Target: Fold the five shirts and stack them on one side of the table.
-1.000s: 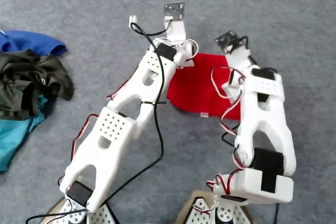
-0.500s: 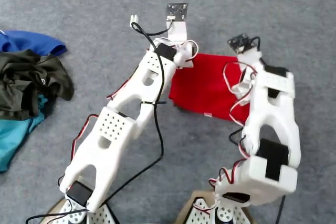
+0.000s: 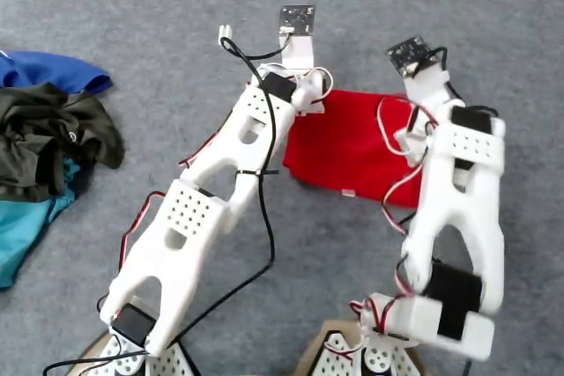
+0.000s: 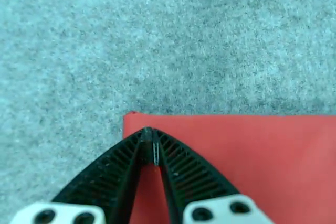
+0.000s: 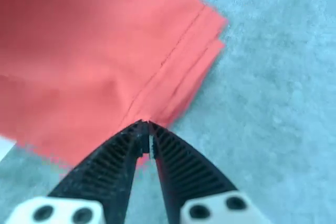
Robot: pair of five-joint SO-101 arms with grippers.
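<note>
Grey worktop point(image 3: 132, 24) bears 1 red shirt point(image 3: 348, 143), mid-fold; left gripper point(image 4: 149, 136) and right gripper point(image 5: 145, 128) each clamp fingers point(image 4: 184, 166) on a corner; next, likely open both, right first

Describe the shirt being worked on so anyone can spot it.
On the grey table, look mid-table between the left arm and right arm. The red shirt lies flat there, roughly rectangular; the other shirts, blue, dark olive and teal, sit crumpled in a pile at the left edge.
</note>
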